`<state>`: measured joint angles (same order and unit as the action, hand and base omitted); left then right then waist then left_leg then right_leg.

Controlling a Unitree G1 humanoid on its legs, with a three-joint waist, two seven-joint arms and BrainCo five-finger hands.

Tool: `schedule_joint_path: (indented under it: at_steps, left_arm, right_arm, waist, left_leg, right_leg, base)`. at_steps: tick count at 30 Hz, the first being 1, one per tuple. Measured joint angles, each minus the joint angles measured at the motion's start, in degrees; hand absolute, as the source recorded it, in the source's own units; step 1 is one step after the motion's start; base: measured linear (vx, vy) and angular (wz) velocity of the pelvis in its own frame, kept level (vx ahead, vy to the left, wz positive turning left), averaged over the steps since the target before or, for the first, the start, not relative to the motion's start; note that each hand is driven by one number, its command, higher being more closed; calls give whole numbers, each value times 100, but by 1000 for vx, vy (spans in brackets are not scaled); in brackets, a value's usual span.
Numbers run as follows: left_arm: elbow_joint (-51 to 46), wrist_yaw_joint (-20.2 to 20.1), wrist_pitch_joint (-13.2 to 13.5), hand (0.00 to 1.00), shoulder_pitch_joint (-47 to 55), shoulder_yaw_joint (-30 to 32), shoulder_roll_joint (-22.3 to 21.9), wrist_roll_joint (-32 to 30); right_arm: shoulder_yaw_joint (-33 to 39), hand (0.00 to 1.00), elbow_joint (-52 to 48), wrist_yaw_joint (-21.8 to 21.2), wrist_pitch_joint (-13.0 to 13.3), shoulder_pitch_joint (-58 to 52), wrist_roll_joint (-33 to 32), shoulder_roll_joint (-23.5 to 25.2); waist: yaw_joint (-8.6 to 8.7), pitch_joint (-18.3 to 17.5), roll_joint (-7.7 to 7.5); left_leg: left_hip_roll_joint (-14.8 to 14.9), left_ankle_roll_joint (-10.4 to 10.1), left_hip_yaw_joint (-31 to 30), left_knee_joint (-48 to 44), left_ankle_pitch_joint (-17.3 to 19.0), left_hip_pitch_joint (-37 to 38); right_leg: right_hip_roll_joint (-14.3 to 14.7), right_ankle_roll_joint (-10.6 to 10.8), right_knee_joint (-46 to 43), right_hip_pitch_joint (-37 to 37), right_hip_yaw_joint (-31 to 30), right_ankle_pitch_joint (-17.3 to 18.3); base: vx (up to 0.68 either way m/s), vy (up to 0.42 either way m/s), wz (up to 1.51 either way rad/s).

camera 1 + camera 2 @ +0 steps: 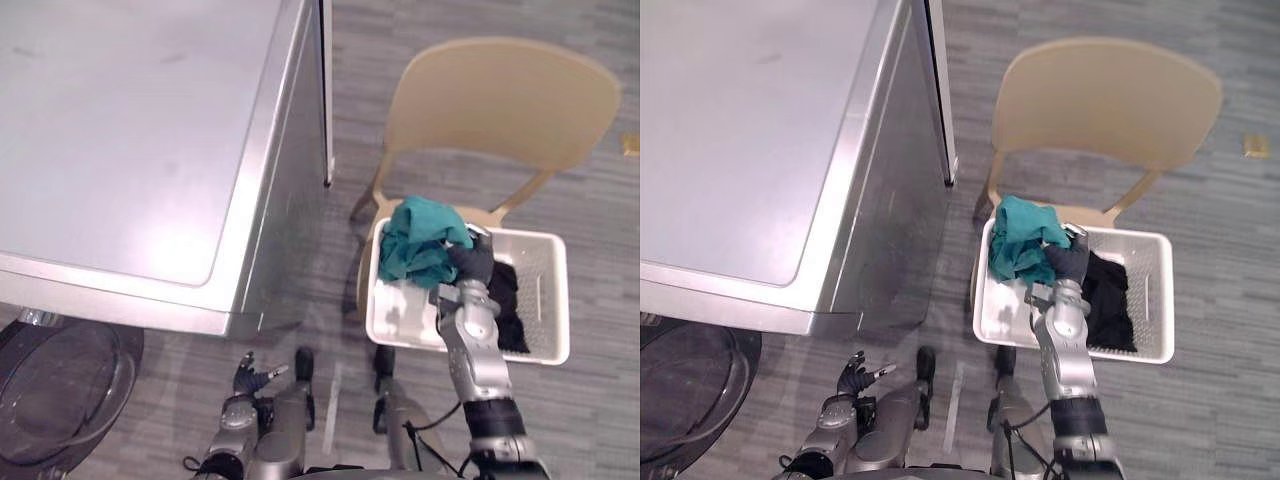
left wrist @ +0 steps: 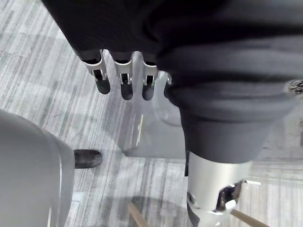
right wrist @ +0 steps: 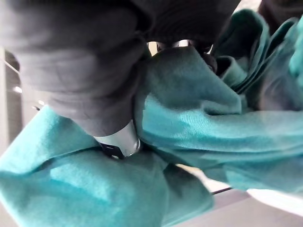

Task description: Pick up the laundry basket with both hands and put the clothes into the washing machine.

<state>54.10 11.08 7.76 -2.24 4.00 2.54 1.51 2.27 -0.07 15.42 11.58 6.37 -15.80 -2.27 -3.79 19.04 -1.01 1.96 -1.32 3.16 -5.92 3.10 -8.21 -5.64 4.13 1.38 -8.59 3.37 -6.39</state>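
No legible text, label, number or sign is appearing on the washing machine (image 1: 130,130), the laundry basket (image 1: 546,292), the clothes (image 1: 418,245) or the chair (image 1: 500,100).

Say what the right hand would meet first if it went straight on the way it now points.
The teal garment, which the right hand grips. Beyond it, the line seems to cross the rim of the white basket toward the back of the tan chair, though depth is unclear.

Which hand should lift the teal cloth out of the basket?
Right: the right hand grips the teal cloth in the basket. The left hand hangs open, low beside the washer.
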Motion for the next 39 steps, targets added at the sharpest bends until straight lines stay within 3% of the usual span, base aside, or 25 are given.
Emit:
schedule_joint_path:
  at_steps: [4,7,9,10,11,14,15,17,18,19,20,21,22,23,24,26,28,31,33,34,36,39]
  left_arm:
    - [51,-99,3,0,346,74,156,0]
    - [49,-111,3,0,344,50,219,0]
    - [-3,-108,8,0,342,18,231,0]
    - [-38,-107,20,0,312,7,239,-1]
    - [-130,-106,32,0,320,7,252,-1]
    - [-584,-86,52,0,451,1,344,-1]
    - [-705,-80,59,0,497,0,355,-1]
    - [-1195,-5,135,0,617,-115,288,6]
    - [-1475,51,165,0,681,-257,189,6]
    - [-1893,105,173,0,832,-484,76,10]
    - [-2056,138,171,0,894,-597,19,12]
    - [-2399,157,172,0,1004,-782,-110,23]
    - [-2714,159,185,0,1040,-971,-190,24]
    - [-3009,149,220,0,1049,-1203,-192,13]
    - [-3159,148,219,0,1059,-1295,-193,12]
    - [-4034,142,337,0,1113,-1376,-157,-14]
    - [-4614,200,553,0,1111,-1355,-56,-258]
    - [-4951,352,775,0,996,-1501,36,-567]
    - [-5086,427,783,0,792,-1781,21,-752]
    - [-5159,444,781,0,631,-1924,59,-876]
    - [-5212,510,781,0,463,-2200,190,-1005]
    - [-5213,575,770,0,267,-2349,333,-1135]
  right_arm:
    - [-693,100,-848,-550,352,-401,-717,83]
    - [-1198,100,-1033,-816,422,-361,-892,163]
    - [-1444,100,-1060,-838,422,-317,-887,197]
    - [-1479,100,-1113,-836,419,-312,-883,214]
    - [-1489,100,-1221,-823,420,-315,-869,234]
    - [-1599,100,-1527,-813,450,-188,-714,227]
    - [-1638,100,-1534,-810,458,-120,-651,227]
    - [-1705,100,-1532,-775,460,183,-477,215]
    - [-1708,100,-1518,-731,461,330,-411,190]
    - [-1756,100,-1399,-631,460,552,-371,101]
    - [-1756,100,-1342,-588,460,636,-365,48]
    - [-1737,100,-1203,-442,457,781,-238,-57]
    - [-1677,100,-1050,-313,449,876,-72,-144]
    - [-1591,100,-906,-260,427,954,72,-157]
    - [-1536,100,-879,-247,422,969,93,-164]
    - [-1492,100,-871,-165,423,1084,190,-187]
    - [-1633,100,-849,-168,422,1231,256,-192]
    - [-1785,100,-851,-191,438,1413,299,-196]
    - [-1784,100,-852,-190,460,1551,300,-198]
    - [-1791,100,-851,-189,458,1595,303,-154]
    - [-1981,100,-851,-207,396,1614,313,-4]
    - [-2515,100,-853,-316,366,1887,307,133]
  waist:
    - [9,-475,-246]
    - [10,-498,-279]
    - [12,-500,-261]
    - [11,-494,-249]
    - [5,-493,-246]
    - [-37,-523,-284]
    - [-46,-537,-299]
    - [-247,-594,-293]
    - [-357,-643,-230]
    - [-352,-725,-56]
    - [-336,-742,43]
    - [-333,-734,213]
    - [-339,-727,343]
    - [-289,-726,352]
    - [-282,-733,369]
    - [-171,-735,319]
    - [-177,-746,353]
    - [-148,-847,465]
    - [-85,-1024,727]
    - [-28,-1040,715]
    - [-75,-1136,496]
    - [-80,-1216,366]
  left_leg:
    - [-4,30,260,17,114,269]
    - [6,51,346,-147,203,279]
    - [78,122,299,-367,251,106]
    - [112,148,167,-470,262,36]
    - [114,136,-139,-658,254,-36]
    - [56,63,-718,-1079,209,-338]
    - [39,29,-788,-1131,188,-417]
    - [21,-118,-907,-1337,91,-812]
    - [28,-252,-1011,-1357,-28,-1045]
    - [100,-361,-1221,-1208,-316,-1295]
    - [157,-391,-1324,-1087,-479,-1345]
    - [303,-440,-1420,-757,-880,-1351]
    - [421,-515,-1410,-81,-1600,-1193]
    - [410,-532,-1340,616,-2283,-993]
    - [383,-490,-1267,444,-2189,-997]
    - [34,-256,-815,-549,-1215,-958]
    - [12,-284,-677,-693,-631,-537]
    - [62,-212,-534,93,-466,256]
    - [227,-230,-554,930,-465,659]
    - [283,-272,-574,1125,-479,676]
    - [169,-235,-590,1093,-517,652]
    - [33,-192,-478,1053,-547,815]
  right_leg:
    - [-2,14,23,142,-249,17]
    - [-33,19,-141,99,-327,19]
    - [-43,144,-406,35,-334,136]
    - [-54,36,-1213,-191,-348,633]
    - [-113,66,-2466,-306,-384,1258]
    - [-152,345,-3959,45,-891,1828]
    - [-151,334,-4014,104,-981,1842]
    - [-136,334,-3641,310,-1200,2242]
    - [-88,215,-3290,383,-1045,2529]
    - [5,119,-2886,384,-752,2705]
    - [85,84,-2759,387,-629,2722]
    - [255,50,-2583,397,-476,2705]
    - [412,-115,-2419,418,-329,2611]
    - [332,-453,-2183,402,-33,2495]
    - [325,-566,-2147,363,60,2426]
    - [120,-662,-1896,232,339,2034]
    - [103,-678,-1552,218,405,1666]
    - [173,-560,-995,314,525,1301]
    - [329,-468,-749,304,815,1094]
    - [330,-393,-721,287,932,1034]
    - [239,-347,-632,357,935,876]
    - [120,-248,-614,513,861,811]
  base:
    - [61,36,-28]
    - [-49,46,-21]
    - [-100,38,24]
    - [-37,-5,85]
    - [-33,-63,116]
    - [-50,-142,116]
    - [-147,-270,105]
    - [-198,-262,45]
    - [-314,-327,44]
    - [-226,-218,52]
    - [-377,-326,60]
    - [-369,-270,58]
    - [-532,-351,88]
    - [-410,-228,80]
    - [-382,-210,78]
    - [-326,-181,73]
    - [-263,-64,40]
    - [-238,36,33]
    - [-139,118,62]
    - [-110,154,59]
    - [-100,162,29]
    - [-39,136,-6]
